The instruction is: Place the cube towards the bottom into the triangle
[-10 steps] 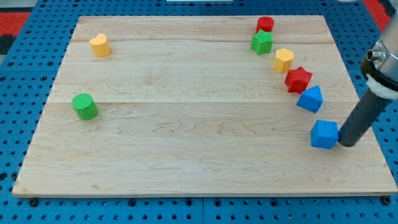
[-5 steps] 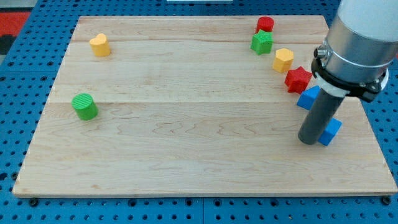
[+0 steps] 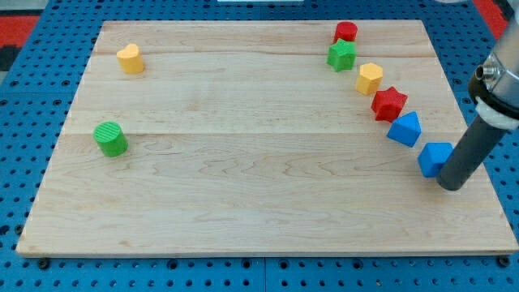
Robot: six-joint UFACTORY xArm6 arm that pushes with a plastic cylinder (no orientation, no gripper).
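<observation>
Beside the blue cube (image 3: 435, 158), on its right and a bit lower on the desk (image 3: 243, 186), sits my tip (image 3: 451, 186), touching it. No pincer shows here, only a rod, so I cannot tell of any grip. The blue triangle (image 3: 405, 129) is just up and left of the cube, and a crooked push could slide the cube past it or knock it into the red star (image 3: 389, 103).

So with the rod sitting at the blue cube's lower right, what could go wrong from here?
My tip touches the blue cube off-centre, so a push may spin it or slide it past the blue triangle rather than into it. The triangle sits close against the red star, so a hard shove could disturb the row above. The cube is also near the board's right edge.
</observation>
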